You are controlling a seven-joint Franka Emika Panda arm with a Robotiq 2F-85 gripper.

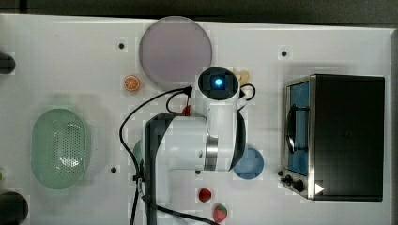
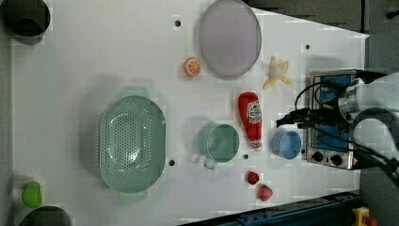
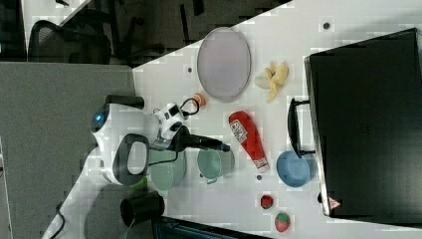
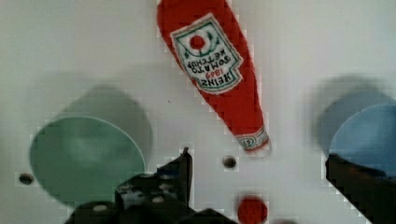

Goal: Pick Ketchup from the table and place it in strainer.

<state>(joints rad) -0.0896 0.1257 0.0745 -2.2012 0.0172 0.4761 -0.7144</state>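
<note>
strainer: far toward the left view's left on the white worktop, mint green, nothing in it that I can see.
green mug: just to the left view's right of the strainer, apart from it, standing upright.
Ketchup: red bottle flat on the worktop, between the green mug and my blue bowl in the left view; label faces up, cap end points to the left view's bottom. Not touching either.
orange slice: beside the grey plate, up the left view's top.
strawberries: two, near the left view's bottom edge, below the Ketchup.
gripper: I see the jaws spread wide in the wrist view, holding nothing; the Ketchup cap lies ahead of the gap, no contact.
toaster oven: at the top view's right.
</note>
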